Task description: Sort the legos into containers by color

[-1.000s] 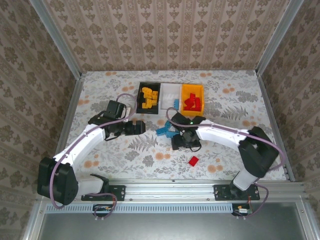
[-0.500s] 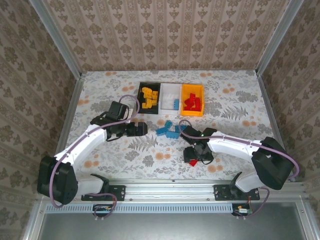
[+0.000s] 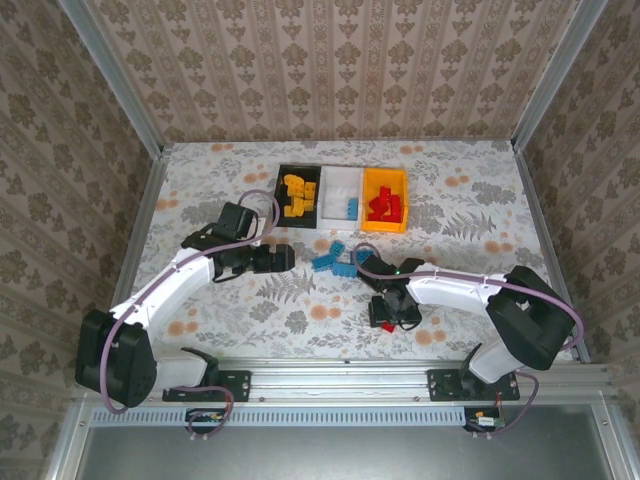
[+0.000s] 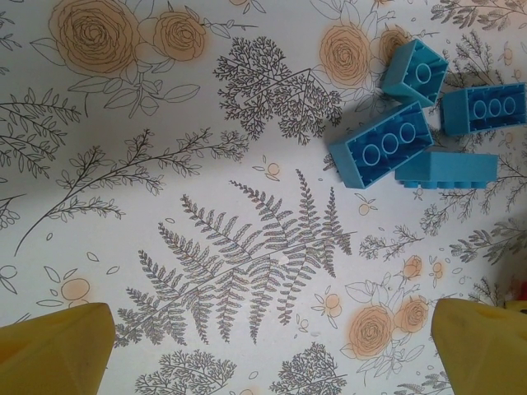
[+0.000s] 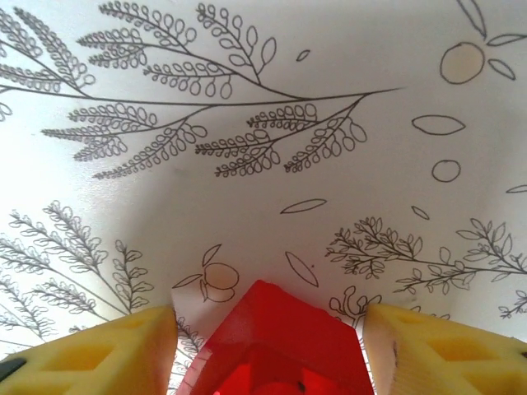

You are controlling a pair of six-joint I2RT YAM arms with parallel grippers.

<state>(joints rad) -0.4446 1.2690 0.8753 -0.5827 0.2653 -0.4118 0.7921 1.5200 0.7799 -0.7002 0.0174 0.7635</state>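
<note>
Right wrist: red lego flanked by right gripper, mostly hidden overhead

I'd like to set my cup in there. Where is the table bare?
Bare: the table right of the orange bin, and left of the black bin. Crowded: before the bins, where blue bricks lie between the left gripper and the right gripper.

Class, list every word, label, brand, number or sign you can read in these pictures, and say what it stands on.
None readable: the blue bricks, red brick, bins and floral table cover carry no legible text.
</note>
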